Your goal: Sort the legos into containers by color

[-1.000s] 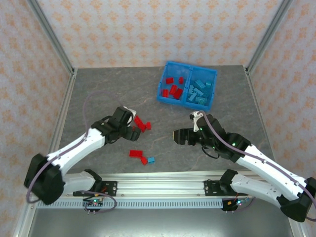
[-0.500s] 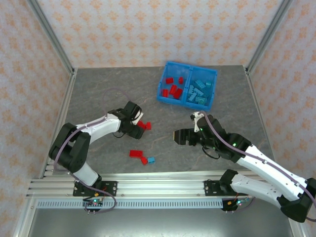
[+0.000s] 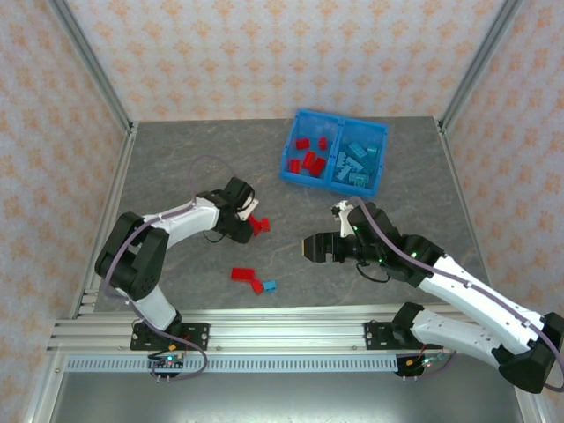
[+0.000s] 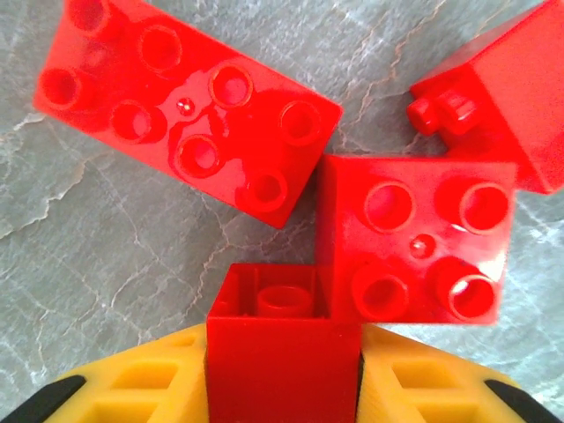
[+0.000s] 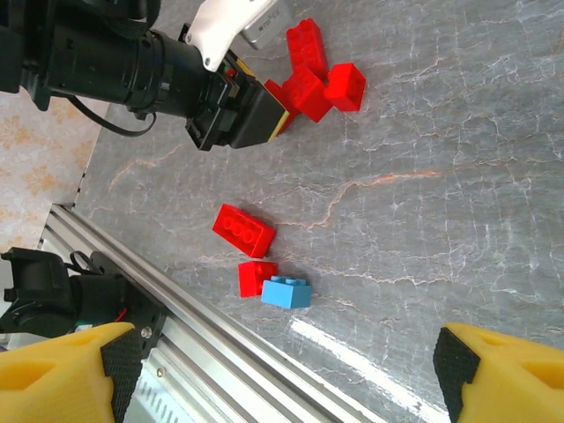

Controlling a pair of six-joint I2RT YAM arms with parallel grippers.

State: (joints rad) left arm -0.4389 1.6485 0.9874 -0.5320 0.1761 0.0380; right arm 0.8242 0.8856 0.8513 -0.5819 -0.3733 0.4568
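Mostly done I'd say — the bin upper right has reds and teals split by side, left gripper clenched on a red brick mid-frame, right gripper wide open and empty, a few loose reds plus one blue left on the counter.

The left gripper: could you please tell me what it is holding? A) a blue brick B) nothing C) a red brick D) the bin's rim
C: in the left wrist view, a red brick sits pinched between the left gripper's yellow fingers.
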